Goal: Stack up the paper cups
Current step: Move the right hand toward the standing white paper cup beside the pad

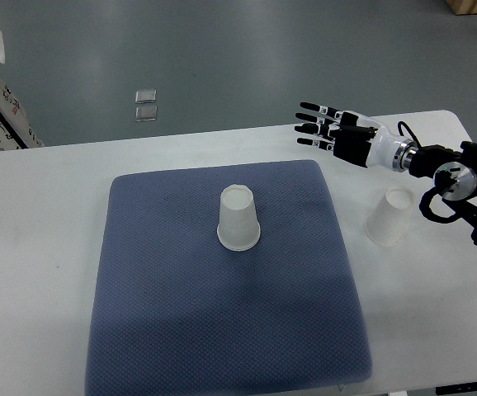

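On the white tabletop (49, 247) we see a blue-grey mat (181, 330) spread across the middle, its surface finely textured. Near the centre of the mat stands one paper cup (238, 218), upside down, with its wide rim resting on the fabric and its flat base facing up. A second paper cup (389, 217) sits off the mat, on the bare tabletop to the right, also mouth down and leaning slightly; it is well apart from the first cup and just beside the mat's right edge.

From the right edge of the picture we follow the robot's right arm (461, 177), black at the wrist joint and white along the forearm shell, to the right hand (331, 128). The hand hovers above the far right part of the tabletop, beyond the mat's upper right corner. Its fingers (311, 106) are stretched out straight and spread, pointing left, and we see nothing held in them. The second cup lies below the wrist, apart from the hand.

Beyond the tabletop we note grey floor (222, 58).
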